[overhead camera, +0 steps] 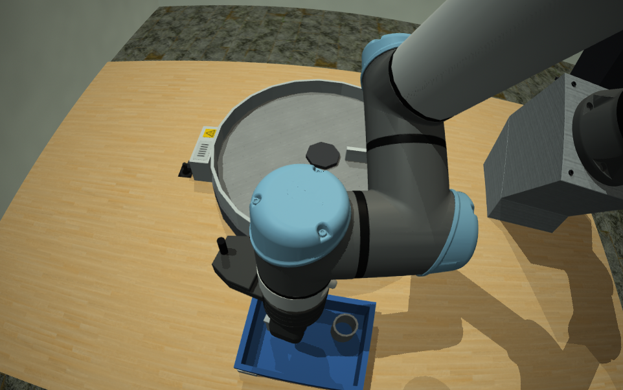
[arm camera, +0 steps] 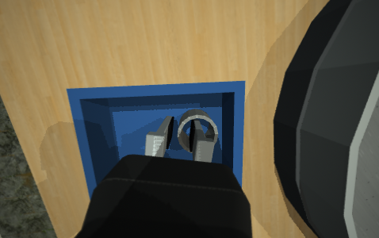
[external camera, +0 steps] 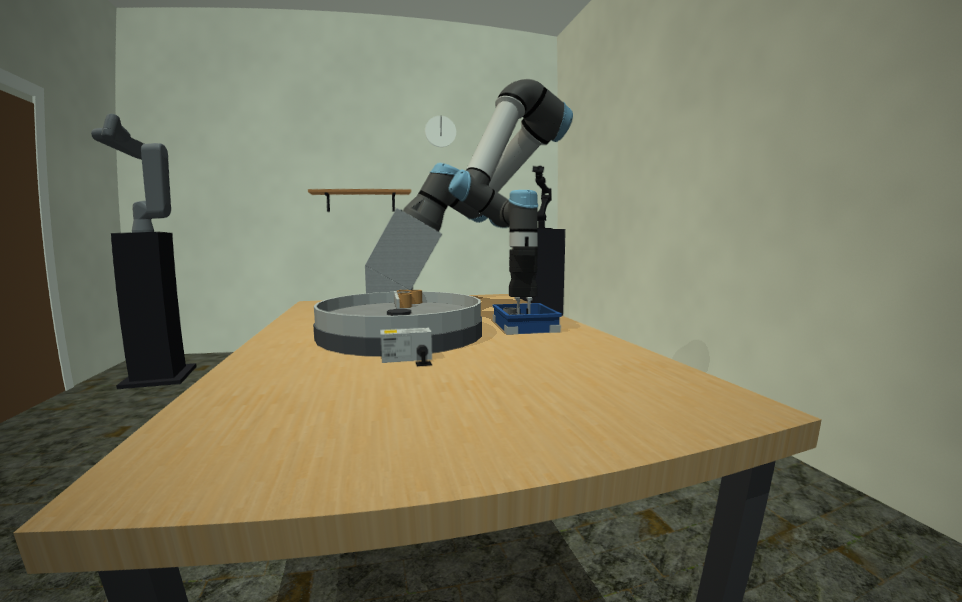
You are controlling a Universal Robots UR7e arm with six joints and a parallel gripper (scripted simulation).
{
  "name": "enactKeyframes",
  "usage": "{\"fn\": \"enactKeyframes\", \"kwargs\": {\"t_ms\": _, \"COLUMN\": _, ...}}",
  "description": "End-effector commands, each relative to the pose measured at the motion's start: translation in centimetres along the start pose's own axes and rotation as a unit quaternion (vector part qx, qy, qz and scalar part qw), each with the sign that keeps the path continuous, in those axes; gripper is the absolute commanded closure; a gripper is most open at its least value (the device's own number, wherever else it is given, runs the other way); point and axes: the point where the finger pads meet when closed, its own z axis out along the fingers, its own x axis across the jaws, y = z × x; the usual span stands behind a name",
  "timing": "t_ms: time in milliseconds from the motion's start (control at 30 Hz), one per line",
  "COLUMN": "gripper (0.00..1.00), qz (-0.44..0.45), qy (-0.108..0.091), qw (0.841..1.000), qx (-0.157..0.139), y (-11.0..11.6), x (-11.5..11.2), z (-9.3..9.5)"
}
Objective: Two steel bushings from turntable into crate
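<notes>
The blue crate (overhead camera: 370, 321) (external camera: 528, 325) (arm camera: 158, 86) holds a grey steel bushing (overhead camera: 337, 337) (arm camera: 197, 114), standing upright near one side wall. My gripper (external camera: 523, 309) (arm camera: 181, 127) points down over the crate with its fingertips low, beside the bushing. Its fingers are partly apart with blue crate floor and part of the bushing showing between them. In the wrist view one finger overlaps the bushing. The fingertips are hidden in the top view. The turntable (overhead camera: 261, 124) (external camera: 397, 324) (arm camera: 366, 190) carries copper-coloured bushings (external camera: 405, 300), seen in the exterior view; the arm hides part of its disc in the top view.
The turntable's raised rim stands beside the crate. A dark octagonal hub (overhead camera: 322, 155) and a pale bar (overhead camera: 356, 155) are on its disc. A control box (overhead camera: 201, 151) (external camera: 405, 345) is attached at its side. The crate's walls surround the fingertips.
</notes>
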Motion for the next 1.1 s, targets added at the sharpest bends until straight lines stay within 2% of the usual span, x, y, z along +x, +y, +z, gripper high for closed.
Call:
{"fn": "enactKeyframes", "kwargs": {"t_ms": 0, "gripper": 0.53, "qz": 0.0, "qy": 0.0, "qw": 1.0, "qx": 0.001, "y": -0.05, "x": 0.04, "z": -0.57}}
{"fn": "enactKeyframes", "kwargs": {"t_ms": 1067, "gripper": 0.53, "qz": -0.002, "qy": -0.001, "qw": 1.0, "qx": 0.003, "y": -0.26, "x": -0.1, "z": -1.53}}
